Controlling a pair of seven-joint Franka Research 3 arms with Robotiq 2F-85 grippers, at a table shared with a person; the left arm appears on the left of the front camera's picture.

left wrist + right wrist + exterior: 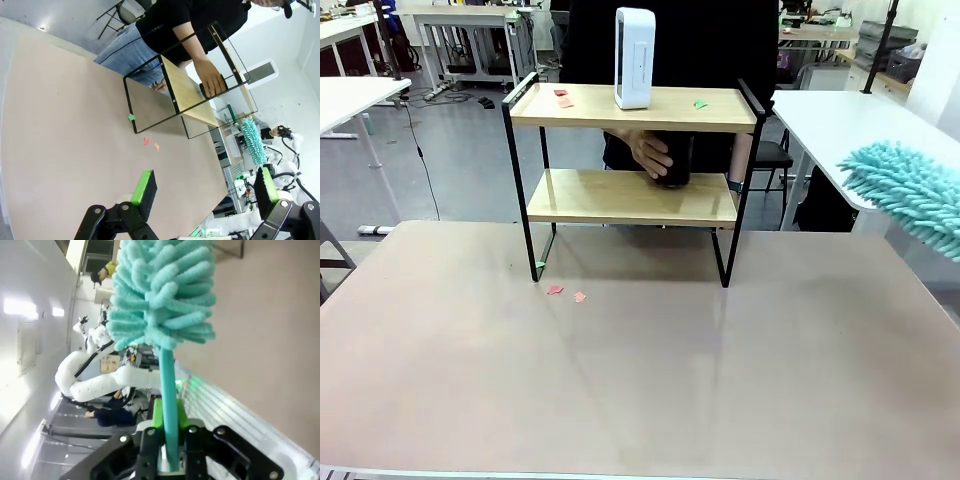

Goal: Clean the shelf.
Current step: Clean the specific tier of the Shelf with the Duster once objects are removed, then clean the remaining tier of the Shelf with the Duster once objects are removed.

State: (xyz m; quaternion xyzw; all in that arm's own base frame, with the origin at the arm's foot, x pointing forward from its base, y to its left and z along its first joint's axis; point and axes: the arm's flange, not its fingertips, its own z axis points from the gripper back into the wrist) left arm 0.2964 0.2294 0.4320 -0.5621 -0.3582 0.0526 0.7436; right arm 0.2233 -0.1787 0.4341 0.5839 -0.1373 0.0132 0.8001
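The right claw (pixel 170 427) is clamped on the handle of the teal duster (pixel 162 295), whose head is in the air at the right. The left claw (pixel 204 192) gapes wide, holding nothing, above the table (pixel 640 380). The shelf (pixel 620 197) stands far-middle on the table. A hand (pixel 650 153) grips a black thing on its lower board.

Setting: open-plan robotics lab. Evidence: rows of white tables (pixel 360 92) on a bare grey floor (pixel 460 170). A cable (pixel 418 150) hangs from one table edge. Grey crates (pixel 887 45) are stacked at back right, loose gear covers a far bench (pixel 825 22), and a black chair (pixel 772 155) stands nearby.
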